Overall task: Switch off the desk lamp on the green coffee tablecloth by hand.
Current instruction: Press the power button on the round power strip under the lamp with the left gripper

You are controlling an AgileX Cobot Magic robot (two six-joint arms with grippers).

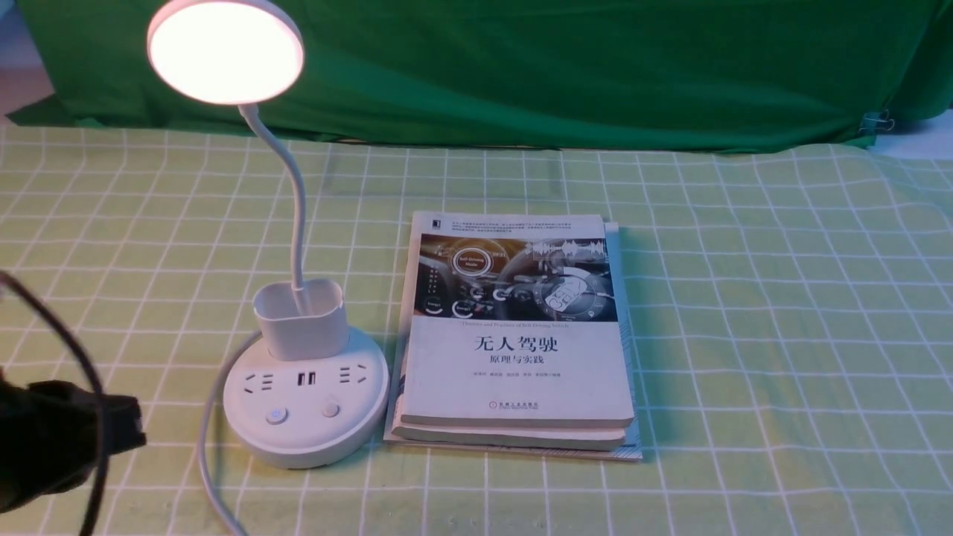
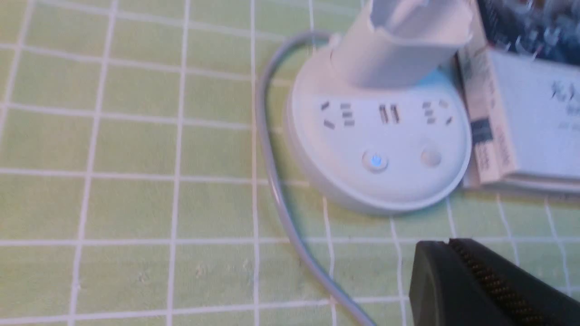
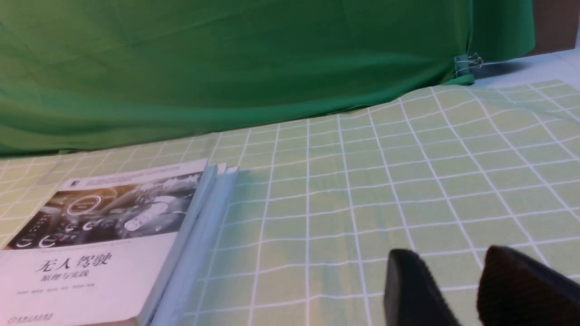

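Where 1 round-based white plastic desk lamp (image 1: pixel 305 439) is being seen lit, the nearer black left gripper (image 2: pixel 446 242) is being held closed, empty, to its left.

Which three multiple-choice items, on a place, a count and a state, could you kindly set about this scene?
1. Where do the books lie?
A) Left of the lamp base
B) Right of the lamp base
C) On the lamp base

2. How many round buttons are on the base?
A) One
B) Two
C) Four

3. How is the desk lamp?
A) Lit
B) Dark
C) Lying flat

Key:
1 B: the books sit right of the base in the front view.
2 B: one glows blue, one is plain.
3 A: the desk lamp's head shines white.
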